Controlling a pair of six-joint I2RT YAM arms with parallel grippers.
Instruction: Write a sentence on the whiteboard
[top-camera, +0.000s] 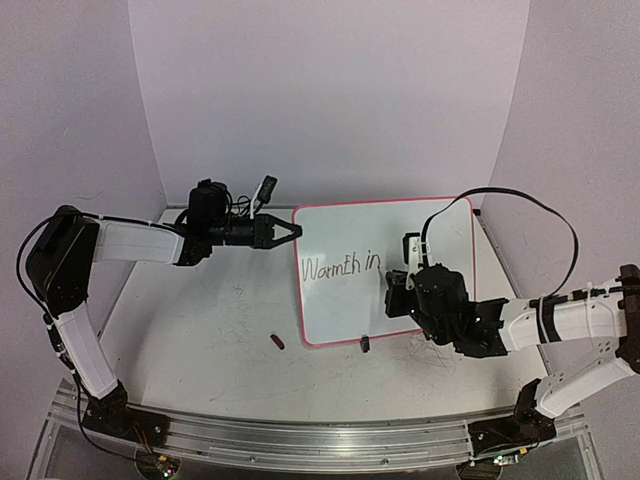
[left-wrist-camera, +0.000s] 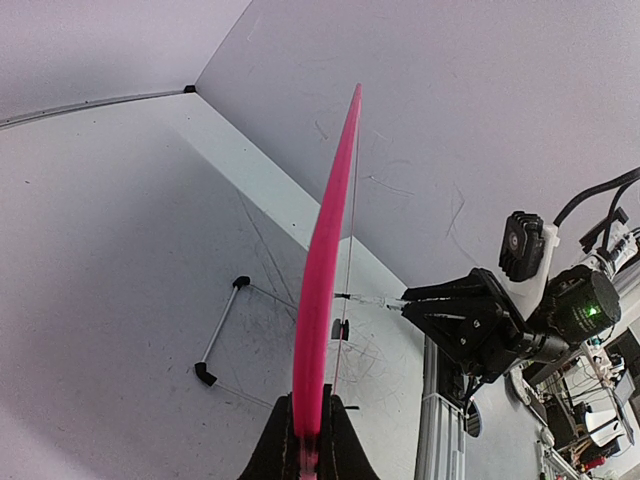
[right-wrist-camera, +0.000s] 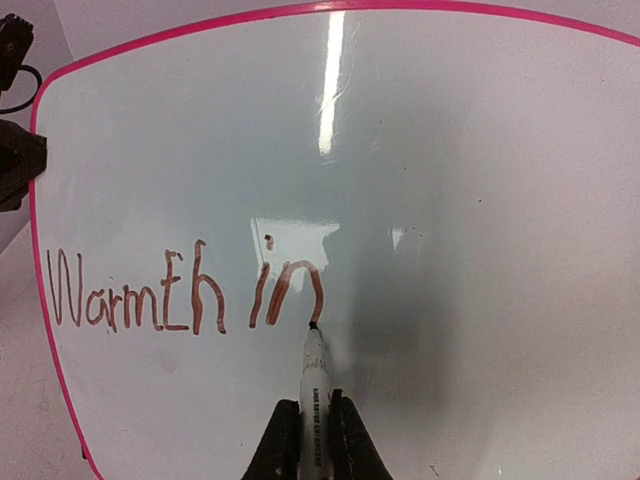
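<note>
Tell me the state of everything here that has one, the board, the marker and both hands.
Whiteboard: clamped at its left edge, "Warmth in" written on it.
Marker: uncapped, tip touching the whiteboard after the "n".
Left hand: shut on the whiteboard's edge.
Right hand: shut on the marker.
Small reddish piece: lying loose on the table.

In the top view the white board with a thin pink frame (top-camera: 440, 235) takes up the centre right of the scuffed grey tabletop (top-camera: 200, 340). The left gripper (top-camera: 296, 230) clamps its upper left corner, and the right gripper (top-camera: 395, 290), closed on a white marker (right-wrist-camera: 313, 375), blocks its lower right part. Open tabletop lies at lower left, broken only by a small reddish-brown stub (top-camera: 278, 342). A small black clip (top-camera: 365, 345) sits at the board's bottom edge. Pale walls (top-camera: 330, 90) close in left, back and right
</note>
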